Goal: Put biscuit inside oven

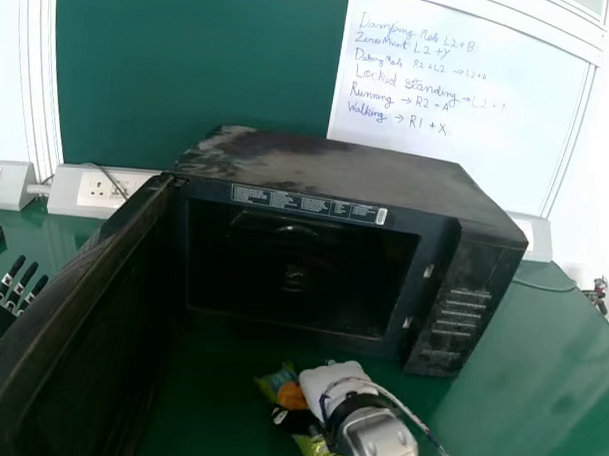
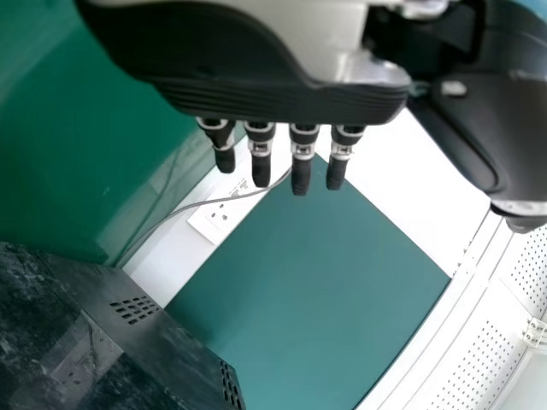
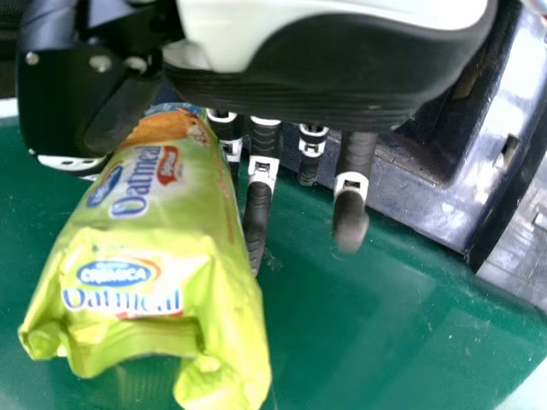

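My right hand (image 1: 337,379) is low in front of the microwave oven (image 1: 346,179), with the biscuit packet (image 1: 292,395) at its left side. Seen from the right wrist, the yellow-green packet (image 3: 141,226) is pinched between the thumb and fingers of the right hand (image 3: 316,81), its crimped end hanging free. The oven's door stands open toward the left and its dark cavity (image 1: 293,273) faces me. At the far left, beyond the door, is my left hand (image 1: 22,283), fingers straight; the left wrist view shows the left hand (image 2: 273,94) open and holding nothing.
The oven door (image 1: 76,330) rises between the left hand and the cavity. Wall sockets (image 1: 106,189) and a cable lie behind on the left. A whiteboard (image 1: 449,103) with writing stands behind the oven. Green table surface (image 1: 540,366) extends to the right.
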### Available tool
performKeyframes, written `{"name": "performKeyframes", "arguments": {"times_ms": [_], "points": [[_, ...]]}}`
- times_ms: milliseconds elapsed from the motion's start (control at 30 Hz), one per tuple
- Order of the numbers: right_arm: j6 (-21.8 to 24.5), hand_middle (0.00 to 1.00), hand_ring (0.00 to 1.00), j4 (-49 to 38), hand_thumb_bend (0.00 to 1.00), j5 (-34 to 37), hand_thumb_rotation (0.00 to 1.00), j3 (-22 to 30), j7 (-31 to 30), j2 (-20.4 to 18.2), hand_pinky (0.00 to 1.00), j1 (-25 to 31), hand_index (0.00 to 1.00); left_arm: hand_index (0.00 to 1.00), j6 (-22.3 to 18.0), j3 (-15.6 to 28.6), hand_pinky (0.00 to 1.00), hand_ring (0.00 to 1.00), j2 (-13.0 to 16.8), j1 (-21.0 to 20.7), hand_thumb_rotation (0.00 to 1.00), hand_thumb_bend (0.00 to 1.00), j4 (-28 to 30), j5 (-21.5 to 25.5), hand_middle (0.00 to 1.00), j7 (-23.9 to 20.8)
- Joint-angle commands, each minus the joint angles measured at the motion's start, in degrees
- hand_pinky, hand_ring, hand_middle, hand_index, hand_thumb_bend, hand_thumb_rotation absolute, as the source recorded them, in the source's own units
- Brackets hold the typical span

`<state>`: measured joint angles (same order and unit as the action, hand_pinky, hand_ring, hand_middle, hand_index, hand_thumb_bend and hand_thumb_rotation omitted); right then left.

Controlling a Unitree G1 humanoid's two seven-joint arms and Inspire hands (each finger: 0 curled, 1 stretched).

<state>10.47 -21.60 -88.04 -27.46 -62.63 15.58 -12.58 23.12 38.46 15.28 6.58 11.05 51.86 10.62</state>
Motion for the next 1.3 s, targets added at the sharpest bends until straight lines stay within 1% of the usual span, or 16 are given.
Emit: {"name": "performKeyframes", "arguments": {"times_ms": [0, 67, 267, 333, 400, 467, 567, 800, 900, 1033, 1133, 1267], "points": [[-0.08, 0.47, 0.14, 0.88, 0.56, 2.63, 0.00, 0.15, -3.42, 0.18, 0.07, 2.32, 0.73, 0.95, 0.03, -0.67, 0.85, 0.90, -0.23, -0.42, 0.25, 0.85, 0.06, 0.19, 0.91, -0.27], [0.11, 0.47, 0.16, -0.12, 0.55, 2.99, 0.00, 0.91, -3.79, 0.11, 0.08, 1.83, 0.72, 0.96, -0.02, -0.71, 0.85, 0.90, -0.13, -0.48, 0.25, 0.85, -0.19, 0.16, 0.91, -0.03], [0.26, 0.47, 0.14, -4.02, 0.56, 4.40, 0.00, 3.43, -5.06, 0.07, 0.06, 0.13, 0.70, 0.96, -0.03, -0.76, 0.85, 0.90, -0.08, -0.70, 0.24, 0.86, -0.70, 0.14, 0.91, 0.12], [0.27, 0.47, 0.14, -5.19, 0.56, 5.01, 0.00, 4.26, -5.19, 0.05, 0.06, -0.21, 0.67, 0.96, 0.01, -0.78, 0.85, 0.90, -0.08, -0.75, 0.24, 0.86, -0.79, 0.14, 0.91, 0.09], [0.04, 0.47, 0.16, -6.27, 0.56, 5.67, 0.00, 5.03, -5.72, 0.33, 0.07, -0.92, 0.66, 0.96, 0.00, -0.83, 0.85, 0.90, -0.04, -0.77, 0.24, 0.86, -0.86, 0.09, 0.91, 0.21], [-0.23, 0.47, 0.16, -7.24, 0.55, 5.88, 0.00, 5.64, -6.18, 0.55, 0.08, -1.72, 0.69, 0.96, -0.17, -0.97, 0.85, 0.90, -0.05, -0.73, 0.24, 0.86, -0.82, -0.14, 0.92, 0.35], [-0.38, 0.47, 0.16, -7.77, 0.56, 6.14, 0.00, 6.34, -6.63, 0.47, 0.08, -2.67, 0.71, 0.96, -0.56, -1.05, 0.86, 0.91, -0.07, -0.73, 0.25, 0.85, -1.07, -0.18, 0.92, 0.94], [-0.16, 0.47, 0.16, -8.30, 0.56, 7.88, 0.00, 8.04, -7.86, 0.25, 0.08, -5.25, 0.70, 0.97, -0.53, -0.89, 0.86, 0.91, -0.22, -0.80, 0.23, 0.86, -1.35, 0.45, 0.93, 1.07], [-0.38, 0.47, 0.16, -8.31, 0.56, 7.92, 0.00, 8.23, -7.73, 0.38, 0.08, -6.17, 0.70, 0.97, -0.35, -0.85, 0.86, 0.91, -0.36, -0.78, 0.23, 0.87, -1.14, 0.69, 0.92, 0.69], [-0.59, 0.47, 0.16, -8.33, 0.56, 8.08, 0.00, 8.45, -7.53, 0.44, 0.08, -7.20, 0.70, 0.97, -0.85, -1.01, 0.85, 0.91, -0.13, -0.62, 0.24, 0.86, -1.43, 0.21, 0.93, 1.54], [-0.69, 0.47, 0.17, -8.28, 0.56, 8.10, 0.00, 8.55, -7.56, 0.38, 0.09, -7.91, 0.70, 0.96, -0.66, -1.05, 0.84, 0.90, -0.20, -0.53, 0.24, 0.86, -1.07, -0.02, 0.92, 0.74], [-0.61, 0.47, 0.17, -7.93, 0.56, 8.11, 0.00, 8.53, -7.68, 0.30, 0.09, -8.86, 0.70, 0.97, -0.60, -1.02, 0.85, 0.90, -0.08, -0.41, 0.24, 0.86, -1.07, 0.14, 0.92, 1.13]]}}
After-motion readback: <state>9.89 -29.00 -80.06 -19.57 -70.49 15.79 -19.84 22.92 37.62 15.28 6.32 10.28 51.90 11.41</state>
